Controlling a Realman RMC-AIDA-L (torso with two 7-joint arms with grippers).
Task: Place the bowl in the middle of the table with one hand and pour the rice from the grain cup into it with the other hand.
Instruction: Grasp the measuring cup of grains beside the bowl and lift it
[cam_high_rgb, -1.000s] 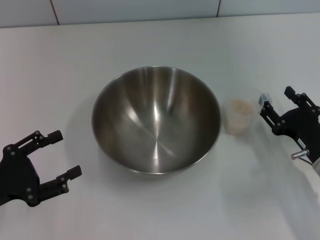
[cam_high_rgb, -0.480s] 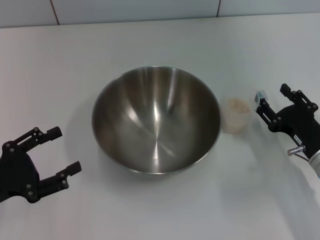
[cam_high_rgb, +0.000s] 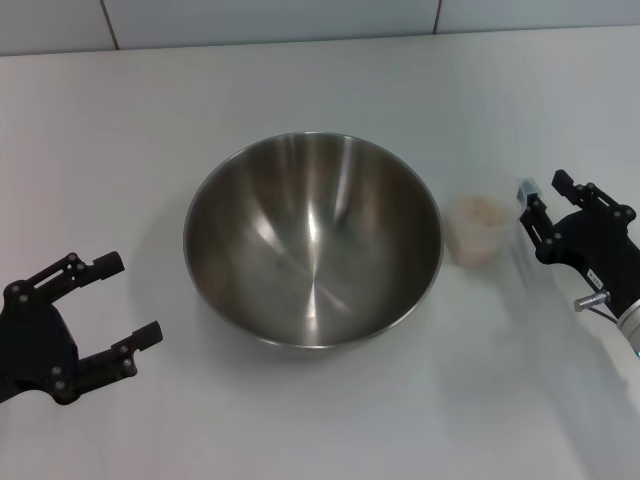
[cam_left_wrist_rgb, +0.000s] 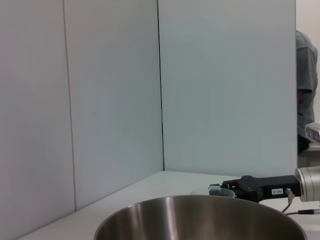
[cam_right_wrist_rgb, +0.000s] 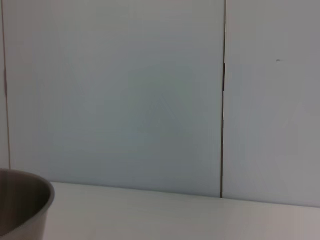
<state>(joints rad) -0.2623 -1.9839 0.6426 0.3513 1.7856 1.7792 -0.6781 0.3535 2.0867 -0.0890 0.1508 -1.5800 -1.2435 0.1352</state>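
No text can be read. The right tool (cam_left_wrist_rgb: 216, 190) carries a small white label (cam_left_wrist_rgb: 277, 191), its print too small to make out.

Bright, even light; soft glare streaks inside the bowl (cam_high_rgb: 312, 240).

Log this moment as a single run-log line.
bowl: mid-table, empty | grain cup: upright, holds rice | right gripper: open beside cup | left gripper: open, clear
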